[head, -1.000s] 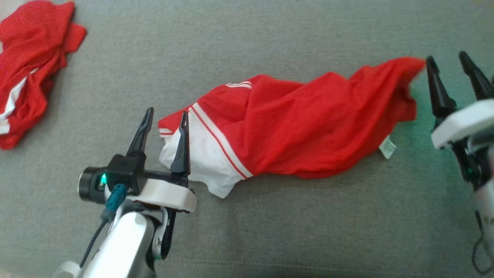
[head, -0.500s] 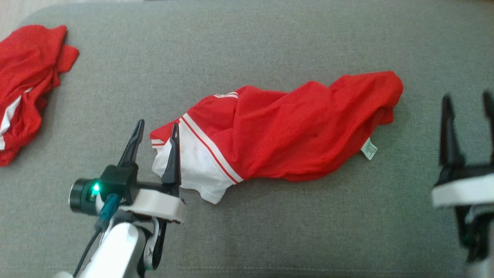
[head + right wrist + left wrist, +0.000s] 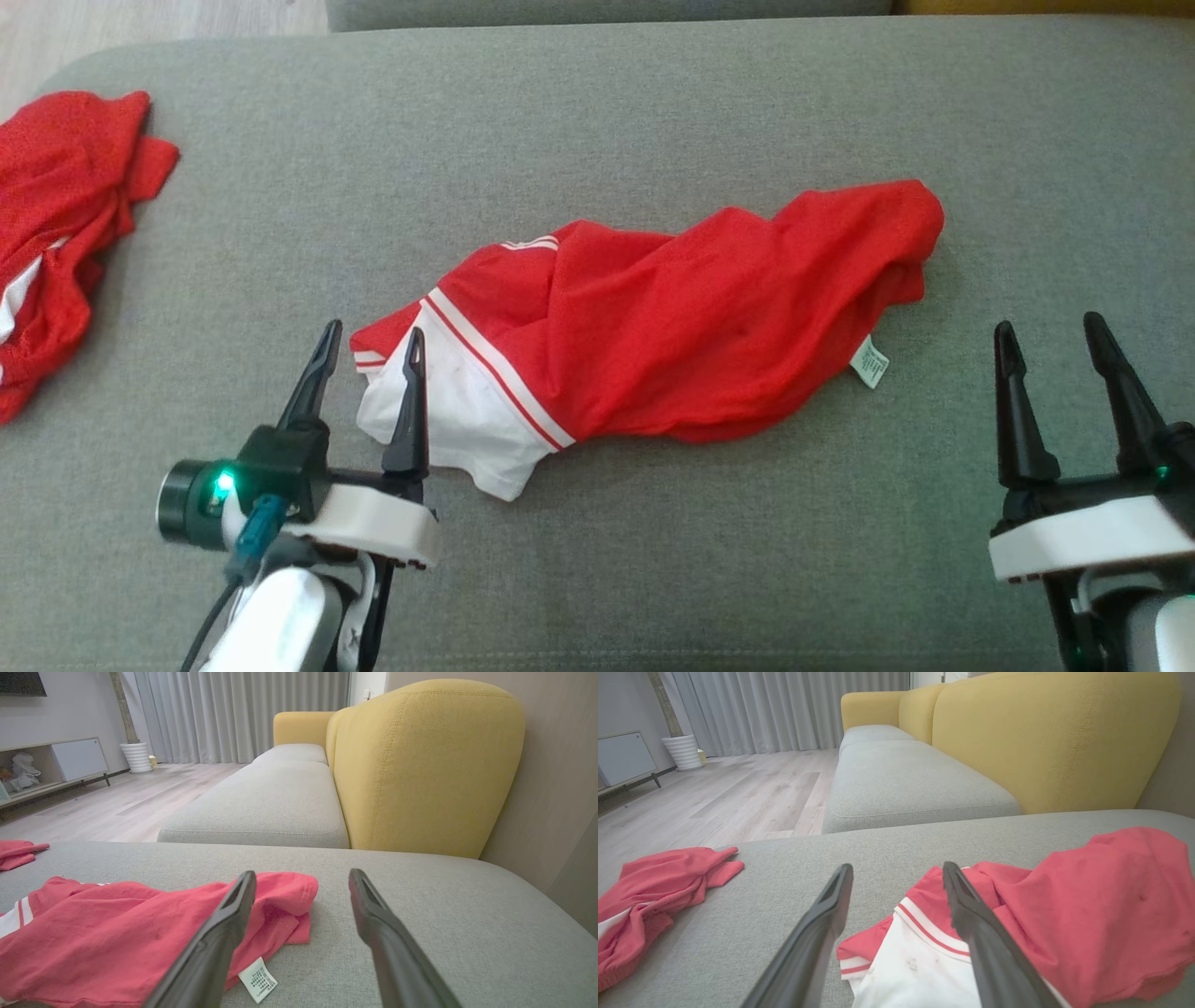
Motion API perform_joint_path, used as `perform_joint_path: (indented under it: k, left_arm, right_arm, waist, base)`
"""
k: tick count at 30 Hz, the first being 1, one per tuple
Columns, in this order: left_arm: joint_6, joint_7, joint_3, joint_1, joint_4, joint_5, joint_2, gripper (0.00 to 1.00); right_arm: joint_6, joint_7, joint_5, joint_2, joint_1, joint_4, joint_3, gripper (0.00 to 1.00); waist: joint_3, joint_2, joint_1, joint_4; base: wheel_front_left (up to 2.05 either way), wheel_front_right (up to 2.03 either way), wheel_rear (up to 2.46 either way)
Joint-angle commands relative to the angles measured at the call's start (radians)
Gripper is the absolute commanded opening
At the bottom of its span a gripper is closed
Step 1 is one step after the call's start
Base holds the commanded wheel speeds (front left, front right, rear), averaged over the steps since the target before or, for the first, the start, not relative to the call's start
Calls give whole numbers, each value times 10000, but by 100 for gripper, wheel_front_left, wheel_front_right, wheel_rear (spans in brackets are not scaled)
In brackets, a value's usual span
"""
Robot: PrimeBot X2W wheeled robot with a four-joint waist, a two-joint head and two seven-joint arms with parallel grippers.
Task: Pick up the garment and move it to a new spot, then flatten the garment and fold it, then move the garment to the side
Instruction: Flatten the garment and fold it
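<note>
A red garment with a white panel and white stripes lies crumpled lengthwise in the middle of the grey cushion; a white label sticks out at its right. My left gripper stands open at the garment's white left end, one finger over the cloth, holding nothing. In the left wrist view the garment lies to the right of the left gripper. My right gripper is open and apart from the garment's right end. The right wrist view shows the garment and its label left of the right gripper.
A second red and white garment lies bunched at the cushion's left edge, also in the left wrist view. Beyond the cushion stand a yellow and grey sofa and a wooden floor. A wall rises to the right.
The head camera's view has shifted upward. My right gripper has drawn back from the garment's right end, which has settled on the cushion. The left gripper stays at the white end.
</note>
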Motion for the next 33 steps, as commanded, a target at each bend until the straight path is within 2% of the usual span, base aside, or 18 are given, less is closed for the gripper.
perform_joint_path:
  k: [1, 14, 18, 22, 23, 28, 33]
  left_arm:
    - [57, -7, 385, -178, -367, 63, 216, 100]
    - [114, 22, 333, -312, -355, 13, 243, 100]
    - [82, 22, 274, -462, -365, 14, 220, 100]
    - [33, -2, 175, -717, -370, 40, 131, 100]
    - [-2, -28, 112, -845, -348, 57, 69, 100]
    - [-99, -99, -57, -1125, -211, 85, -105, 100]
    - [-121, -174, -113, -1264, -51, 79, -237, 100]
  right_arm:
    - [75, 4, -90, -81, -188, -321, 255, 100]
    - [75, 59, -36, -13, -285, -71, 298, 100]
    - [75, 354, 196, -23, -477, 538, 232, 100]
    - [75, 381, 336, -223, -1280, 1789, 302, 100]
    - [75, 393, 379, -325, -1816, 2636, 374, 100]
    - [75, 395, 482, -587, -3009, 4829, 738, 100]
    - [75, 479, 705, -650, -3706, 6279, 1134, 100]
  waist:
    - [-1, 0, 0, -5]
    - [55, 0, 0, 22]
    - [201, 0, 0, 135]
    - [513, 0, 0, 323]
    - [677, 0, 0, 442]
    - [987, 0, 0, 792]
    - [1114, 0, 0, 996]
  base:
    - [0, 0, 0]
    - [0, 0, 0]
    - [0, 0, 0]
    - [0, 0, 0]
    - [0, 0, 0]
    - [0, 0, 0]
    - [0, 0, 0]
